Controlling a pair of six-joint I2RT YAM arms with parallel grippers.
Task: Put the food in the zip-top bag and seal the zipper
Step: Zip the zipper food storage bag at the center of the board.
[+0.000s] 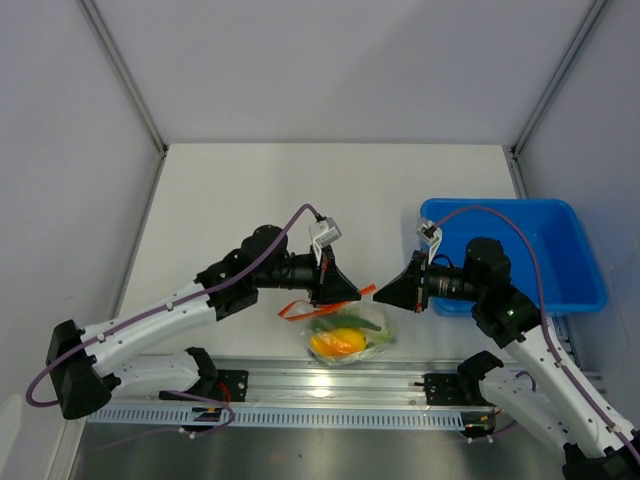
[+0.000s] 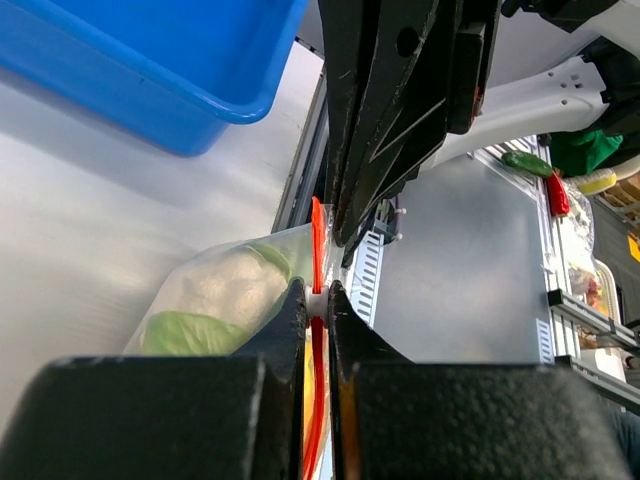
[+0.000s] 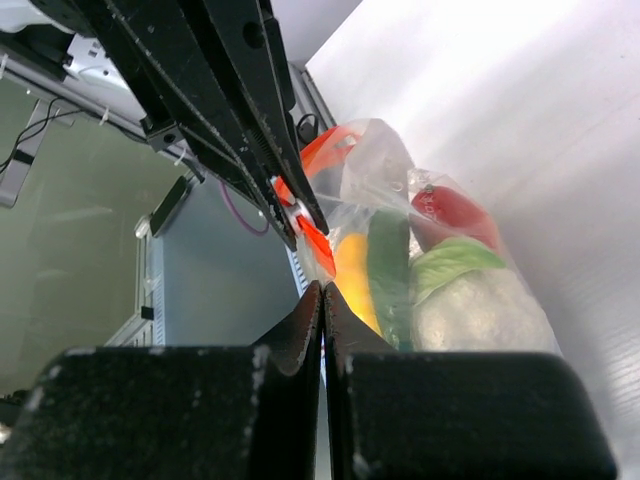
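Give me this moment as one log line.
food inside zip-top bag | left gripper shut on zipper | right gripper shut beside zipper

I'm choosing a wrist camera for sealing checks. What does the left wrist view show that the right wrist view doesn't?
Only left wrist: the blue plastic tray. Only right wrist: a red round toy piece and a dark green long toy vegetable inside the clear crinkly zip-top bag. Both: that bag, its orange-red zipper strip pinched by the left end effector, and a green leafy piece.
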